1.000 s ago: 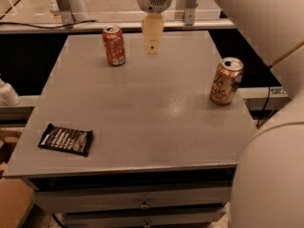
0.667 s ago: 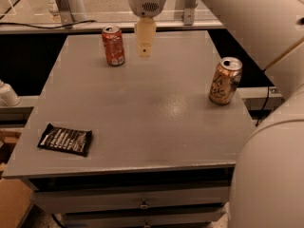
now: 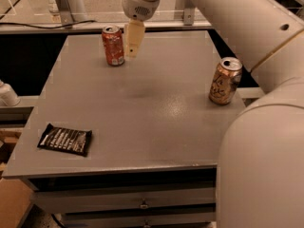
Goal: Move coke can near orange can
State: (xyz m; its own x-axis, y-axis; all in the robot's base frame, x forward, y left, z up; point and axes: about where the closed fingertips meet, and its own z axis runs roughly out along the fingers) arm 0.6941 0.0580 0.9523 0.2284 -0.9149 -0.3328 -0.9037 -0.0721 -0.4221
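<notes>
The coke can [image 3: 113, 45], reddish-orange with white markings and a silver top, stands upright near the far left of the grey table [image 3: 142, 103]. The orange can [image 3: 224, 81], gold-tan with dark graphics, stands upright near the table's right edge. My gripper [image 3: 133, 41] hangs from the white arm just to the right of the coke can, close beside it and well above the table. It holds nothing that I can see.
A black snack packet [image 3: 65, 139] lies flat at the front left of the table. My white arm [image 3: 256, 127] fills the right side of the view. A drawer front [image 3: 142, 201] runs below the table's front edge.
My gripper has moved left and slightly down, from the table's far middle to right beside the coke can. Both cans and the packet have not moved.
</notes>
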